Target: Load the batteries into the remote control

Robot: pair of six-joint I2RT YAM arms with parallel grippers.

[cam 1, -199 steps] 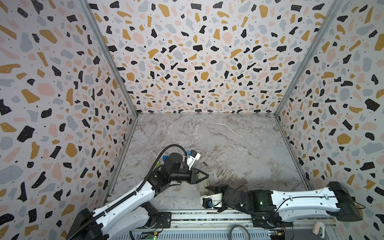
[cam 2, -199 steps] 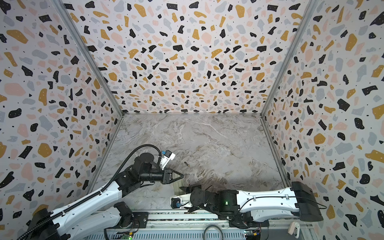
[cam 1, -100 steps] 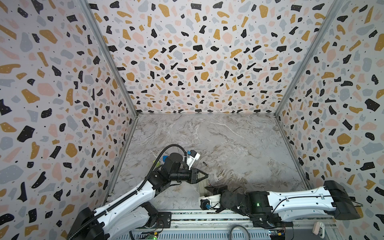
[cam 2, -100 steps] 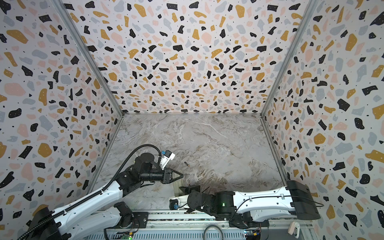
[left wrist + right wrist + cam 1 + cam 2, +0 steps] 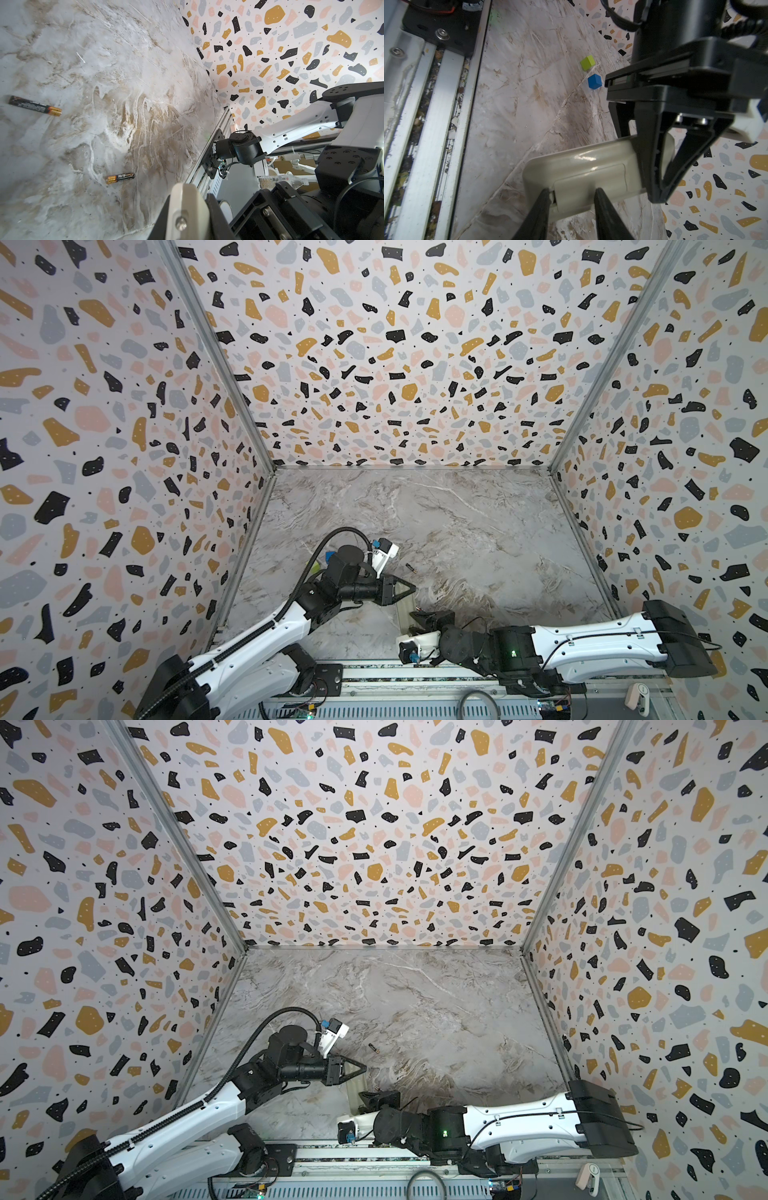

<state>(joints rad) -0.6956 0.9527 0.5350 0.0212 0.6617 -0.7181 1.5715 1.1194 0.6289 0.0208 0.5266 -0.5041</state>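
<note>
- My left gripper (image 5: 656, 187) is clamped across the slim off-white plastic remote control (image 5: 581, 164), holding it back-side up with its near end down at the grey marble tabletop (image 5: 512, 104).
- The remote's long axis runs from that grip straight toward my right gripper (image 5: 572, 193), so the free end points at the right hand.
- Right fingers are apart and straddle the end of the rectangular battery cover (image 5: 589, 180). One tip sits at the cover's edge seam. I can't tell if it's pressing.
- The cover looks shut, so I judge this step to be getting it open, and the right arm is the nearer one for it.
- Both small black cylinder batteries with copper-orange ends are loose on the table: the far battery (image 5: 35, 105) lies well apart, the near battery (image 5: 120, 178) closer to the hands.
- Neither battery is touched or loaded. Both lie flat, out past the remote's held end.
</note>
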